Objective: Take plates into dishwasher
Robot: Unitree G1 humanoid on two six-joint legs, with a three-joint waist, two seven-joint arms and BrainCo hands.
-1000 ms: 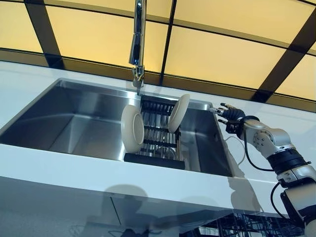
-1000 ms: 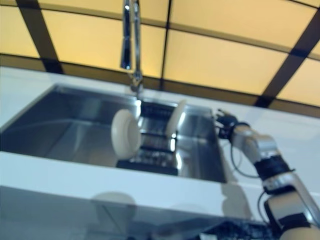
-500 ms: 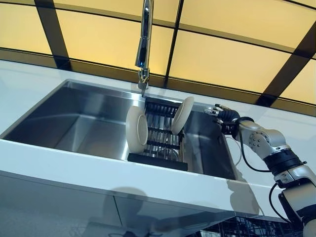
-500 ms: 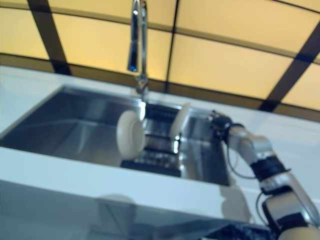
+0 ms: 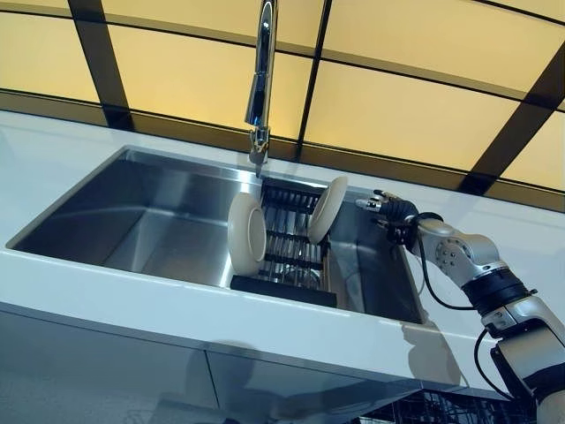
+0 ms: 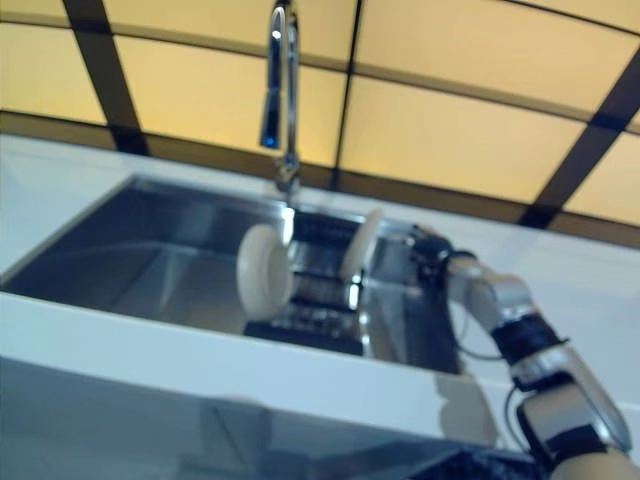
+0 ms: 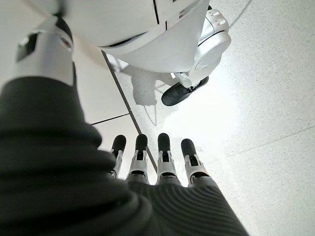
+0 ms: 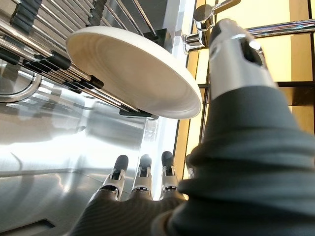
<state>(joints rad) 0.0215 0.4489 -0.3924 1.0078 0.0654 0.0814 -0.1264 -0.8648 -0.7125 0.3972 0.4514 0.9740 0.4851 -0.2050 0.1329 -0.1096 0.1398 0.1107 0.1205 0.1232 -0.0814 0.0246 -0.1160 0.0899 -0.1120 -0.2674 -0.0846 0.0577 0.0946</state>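
Currently the right hand (image 5: 387, 208), fingers straight and empty, reaches beside the cream round plate (image 5: 327, 208) in the black sink rack (image 5: 284, 256), needing a grasp next.

I see two cream plates (image 5: 246, 234) on a black rack (image 5: 287, 256) in a silver steel sink (image 5: 141, 212), a chrome tap (image 5: 261, 75), white counter (image 5: 177, 305), amber panels (image 5: 397, 97) with dark strips, and pale speckled floor (image 7: 256, 98)

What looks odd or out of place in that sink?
Nothing looks spilled or broken. Two cream plates stand on edge in the dark rack inside the sink: the left plate upright, the right plate leaning. The right hand, open, hovers beside the leaning one.
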